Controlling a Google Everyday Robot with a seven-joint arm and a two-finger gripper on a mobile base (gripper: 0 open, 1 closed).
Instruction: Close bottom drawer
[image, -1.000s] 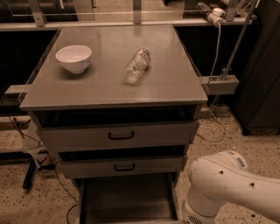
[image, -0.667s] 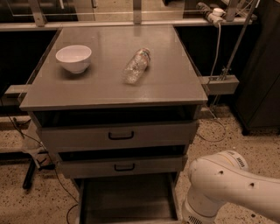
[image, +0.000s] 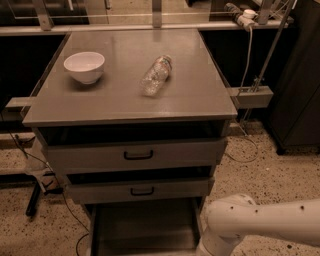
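Note:
The grey cabinet has three drawers. The bottom drawer (image: 142, 227) is pulled far out toward me; I see its long shallow tray, and its front with the handle is cut off by the lower edge of the view. The middle drawer (image: 140, 190) and the top drawer (image: 137, 155) above it stick out a little. My white arm (image: 260, 222) comes in from the right and bends down beside the bottom drawer's right side. The gripper is below the edge of the view, hidden.
A white bowl (image: 84, 66) and a clear plastic bottle (image: 156, 75) lying on its side rest on the cabinet top (image: 200, 95). Cables (image: 55, 192) trail on the speckled floor at the left. A dark cabinet (image: 300, 100) stands at the right.

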